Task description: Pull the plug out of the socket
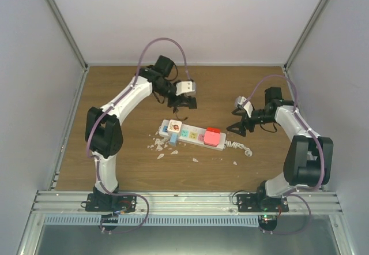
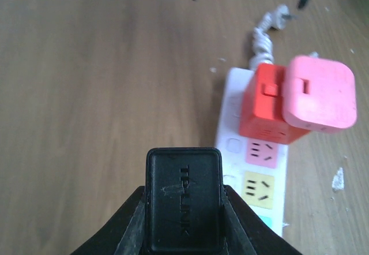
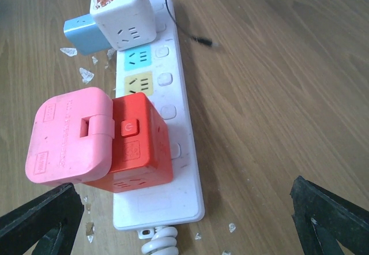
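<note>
Black plug (image 2: 183, 206): left gripper (image 1: 183, 102) is clenching it — unplugged, in the air.
Socket (image 1: 193, 135): lying mid-table, at that gripper's 6 o'clock.
Right gripper (image 1: 237, 127): hovering at its 3 o'clock, fingers splayed, empty.
Lift: going straight up is looking safest — nothing is bracing below.

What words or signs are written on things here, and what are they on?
"TP-LINK": on the black adapter.
Power sign: on the button of the red cube adapter.
Sticker on the white cube adapter: too blurred to read.
Raised marks on the pink plug: too small to read.
</note>
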